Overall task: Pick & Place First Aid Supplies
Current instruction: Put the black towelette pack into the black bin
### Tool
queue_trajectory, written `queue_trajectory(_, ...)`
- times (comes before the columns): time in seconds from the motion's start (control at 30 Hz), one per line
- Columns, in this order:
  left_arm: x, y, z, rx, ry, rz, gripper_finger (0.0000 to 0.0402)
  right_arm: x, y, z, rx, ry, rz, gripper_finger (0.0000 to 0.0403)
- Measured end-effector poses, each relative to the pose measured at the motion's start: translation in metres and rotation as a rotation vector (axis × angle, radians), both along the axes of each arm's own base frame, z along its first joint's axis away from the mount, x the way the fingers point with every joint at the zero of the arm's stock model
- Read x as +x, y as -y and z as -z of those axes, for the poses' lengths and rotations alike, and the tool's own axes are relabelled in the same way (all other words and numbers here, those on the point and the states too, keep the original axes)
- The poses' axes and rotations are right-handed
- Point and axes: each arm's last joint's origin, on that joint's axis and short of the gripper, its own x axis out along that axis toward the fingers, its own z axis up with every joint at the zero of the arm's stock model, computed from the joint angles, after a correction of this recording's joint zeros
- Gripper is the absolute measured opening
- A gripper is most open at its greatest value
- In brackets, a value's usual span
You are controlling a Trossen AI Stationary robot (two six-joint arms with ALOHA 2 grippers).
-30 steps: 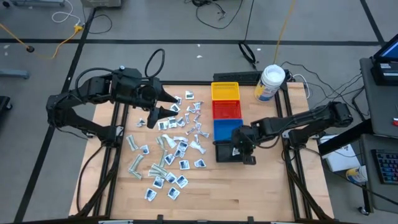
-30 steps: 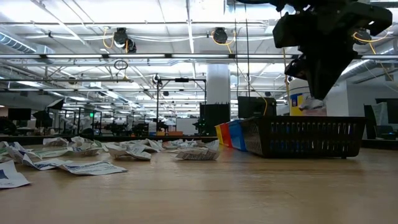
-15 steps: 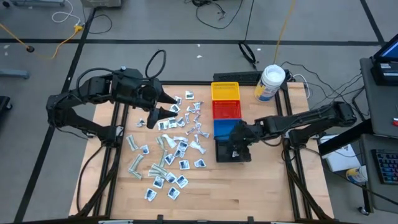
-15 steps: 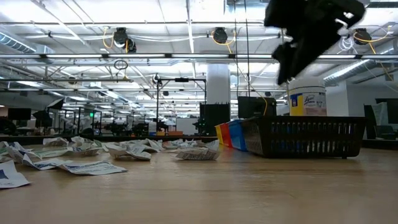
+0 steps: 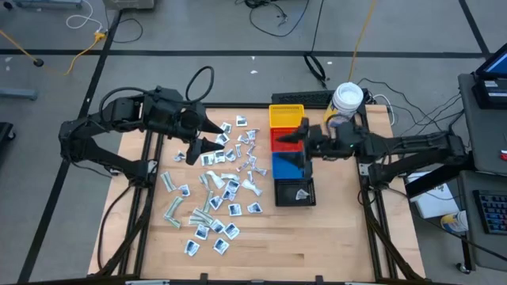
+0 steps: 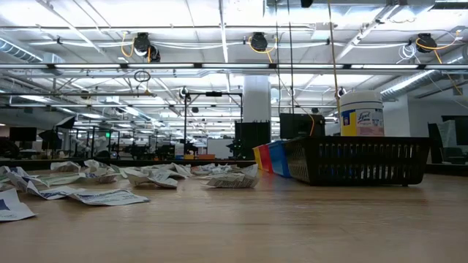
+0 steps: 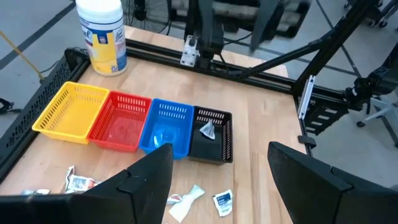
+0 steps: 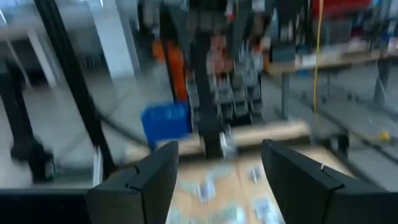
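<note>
On the wooden table [image 5: 261,245], a packet [image 5: 302,192] lies in the black bin [image 5: 294,192], below the open, empty right tool [image 5: 295,137].

The right wrist view is all blurry, so the small packets [image 8: 211,186] on the table are only pale smudges. In the low view no arm shows at all. The black bin [image 6: 356,161] has mesh walls that hide what lies inside. The left wrist view cuts off one packet [image 7: 34,195] at the bottom edge. The marks on the packets are too small to read.
</note>
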Motion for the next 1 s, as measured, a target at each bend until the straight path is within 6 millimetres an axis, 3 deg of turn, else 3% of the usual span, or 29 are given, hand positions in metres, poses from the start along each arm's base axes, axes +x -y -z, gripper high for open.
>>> queue_trajectory(0.17,-0.001,0.0,0.001,-0.01,-0.015,-0.016,0.0269,-0.001,0.007,-0.012,0.02,0.048,0.028,0.0224)
queue_trajectory(0.27,-0.006,-0.003,0.009,-0.041,-0.107,-0.075,0.0269,0.0,0.01,-0.018,0.016,0.023,0.037,0.0224)
queue_trajectory(0.73,-0.002,-0.052,0.073,-0.244,-0.773,-0.42,0.0269,-0.001,0.01,-0.027,-0.032,0.039,0.041,0.0224)
queue_trajectory(1.0,0.004,-0.069,0.092,-0.201,-0.877,-0.629,0.0269,-0.001,0.01,-0.027,-0.05,0.037,0.042,0.0224)
